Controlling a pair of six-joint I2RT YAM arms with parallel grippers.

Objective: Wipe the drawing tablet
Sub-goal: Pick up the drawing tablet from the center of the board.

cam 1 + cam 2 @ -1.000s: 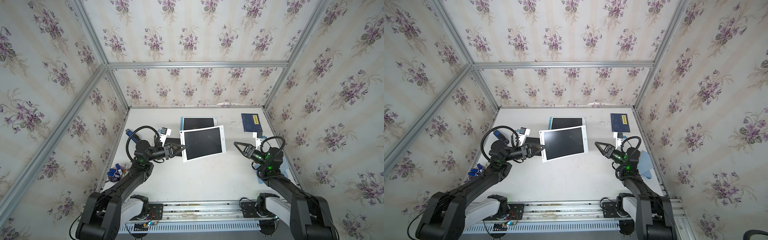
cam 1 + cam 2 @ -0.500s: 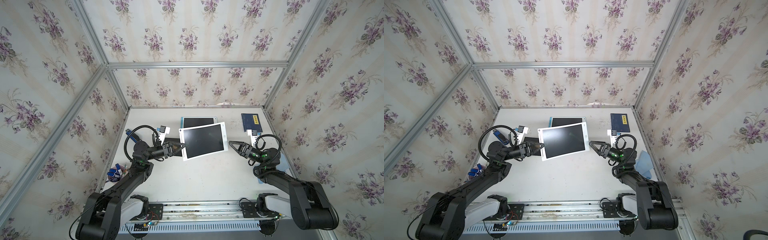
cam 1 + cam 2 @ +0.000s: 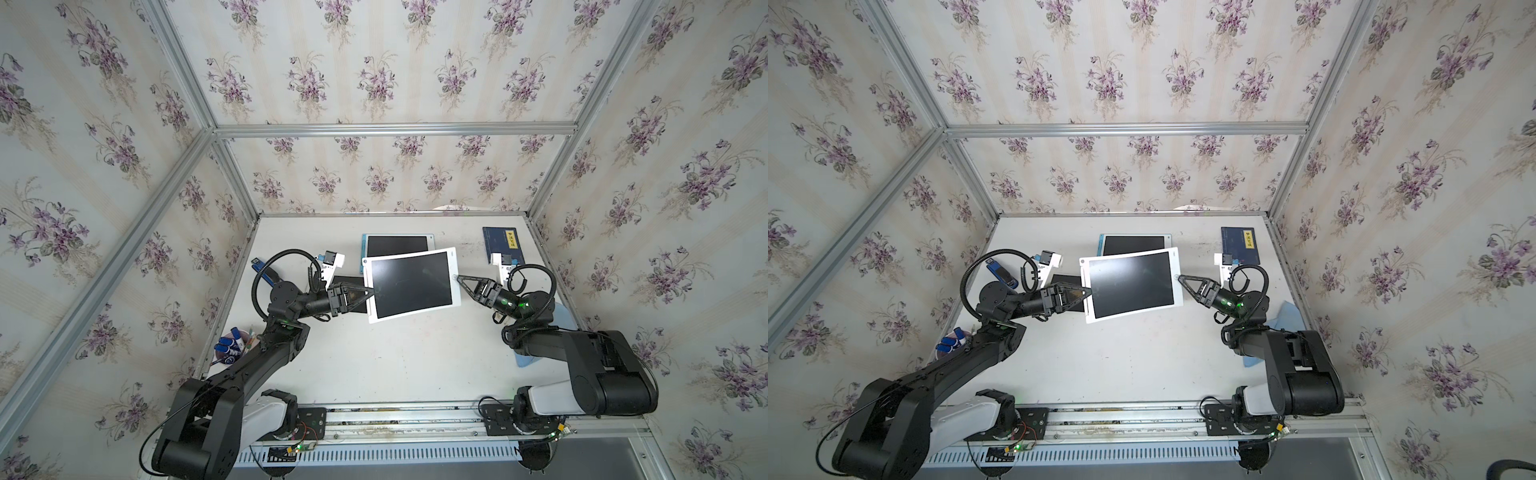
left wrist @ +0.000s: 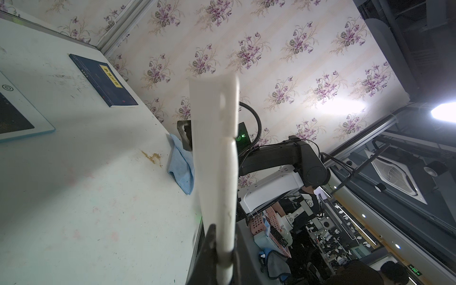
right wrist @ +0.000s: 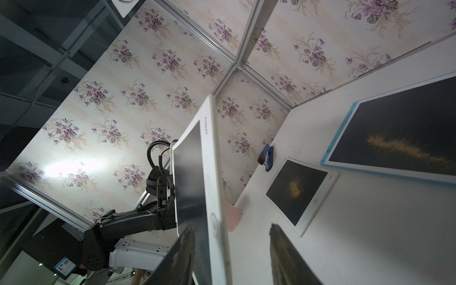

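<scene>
The left gripper (image 3: 370,293) pinches the tablet's (image 3: 409,284) edge, holding it above the table (image 3: 395,357). The right gripper (image 5: 232,249) is spread around the opposite edge, not yet touching it.

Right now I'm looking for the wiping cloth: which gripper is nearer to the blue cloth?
Right. The right gripper is at the lifted white tablet, on the table side where the blue cloth lies. The left gripper clamps the tablet's opposite edge, farther off.

White-framed black tablet (image 3: 409,285), blue cloth (image 4: 181,167), purple-flowered wallpaper (image 3: 374,79)
</scene>
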